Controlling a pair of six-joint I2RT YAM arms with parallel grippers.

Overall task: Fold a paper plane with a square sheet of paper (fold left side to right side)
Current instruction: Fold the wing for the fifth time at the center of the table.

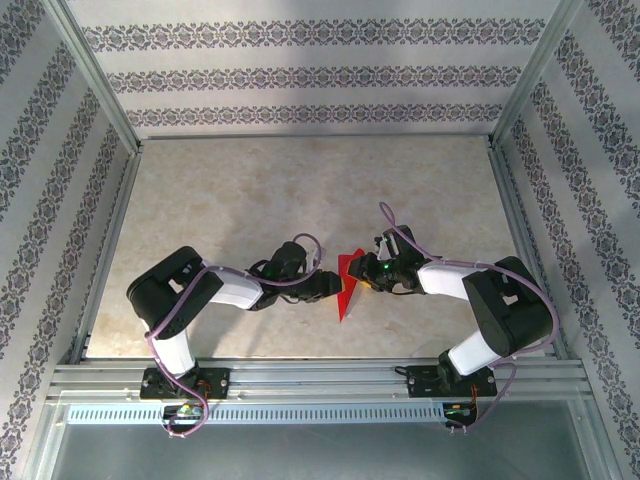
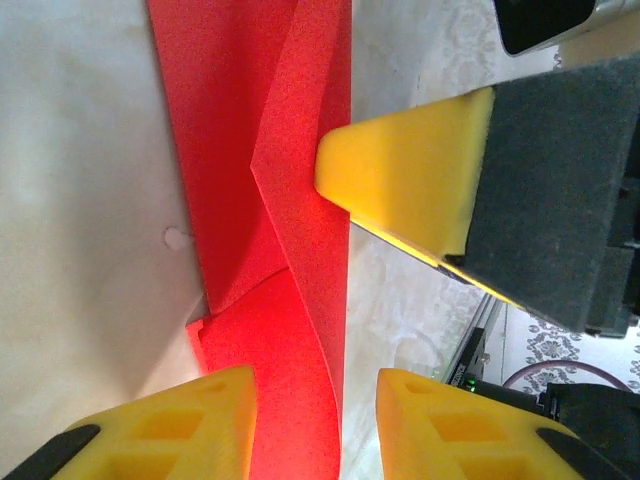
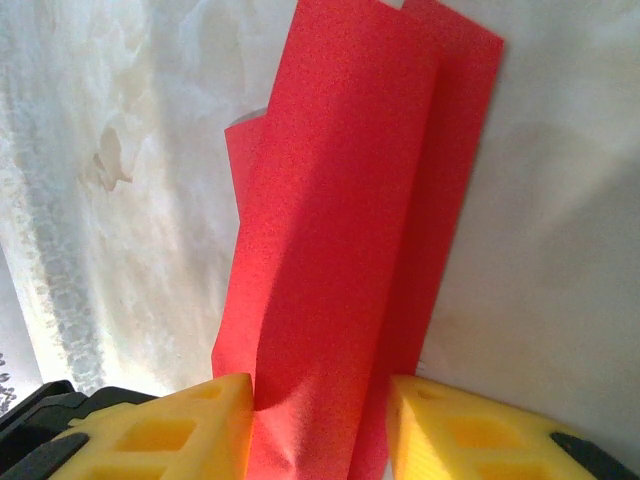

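1. Square sheet of paper (image 1: 347, 283): plain bright red. It sits a little toward 6 o'clock of the bench (image 1: 250, 190) centre, between the two hands.
2. Top view: the sheet no longer reads as a square. It is a narrow wedge, broad at 12 o'clock and tapering to a point at 6 o'clock.
3. Left wrist view: the sheet is folded into layers. One long flap stands up from the layer beneath. Its free edge bends at a corner, and a diagonal crease meets it partway along. A small corner of the lower layer pokes out at about 8 o'clock.
4. Right wrist view: a long strip lies over a wider layer, bowed rather than flat. There is a slight wrinkle near the fingers.
5. Left hand (image 1: 326, 286): at the sheet's 9 o'clock, fingers parted. The raised flap passes between them with bare bench showing on one side. It has no hold.
6. Right hand (image 1: 368, 277): at the sheet's 3 o'clock, fingers partly apart. The red layers fill the gap and meet both fingers. Cannot tell whether it is pinching them.
7. One yellow fingertip (image 2: 400, 170) of the right hand touches the flap's edge.
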